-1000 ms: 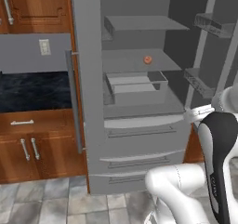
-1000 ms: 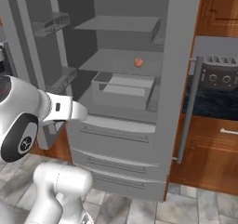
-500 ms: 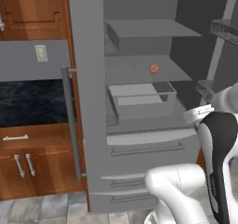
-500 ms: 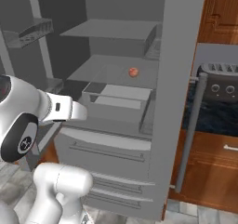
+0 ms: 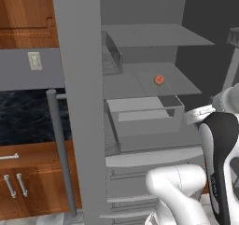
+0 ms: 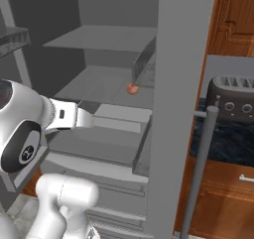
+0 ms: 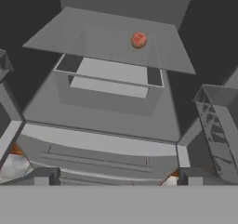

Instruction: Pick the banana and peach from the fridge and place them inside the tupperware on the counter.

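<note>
The fridge [image 5: 79, 102] stands open and the arm faces its shelves, so the step in hand looks like the approach to the first fruit. The peach [image 5: 159, 80] sits alone on the middle shelf [image 5: 140, 81], about halfway back, above an open grey bin [image 5: 144, 119]; the right base view shows it at [image 6: 132, 89] and the hand view at [image 7: 139, 40]. The gripper [image 7: 116, 175] is low in front of the drawers, well short of the peach, its fingertips [image 7: 44, 175] set wide apart with nothing between them (open and empty, as far as the hand view tells). I see no banana on the shelves in view, and cannot say where it lies.

Next, I judge, the hand must rise to shelf height and reach in over the bin, centring the jaws on the peach before closing. A round fruit may roll if nudged.

The counter [image 5: 23, 121] lies to the left of the door.
</note>
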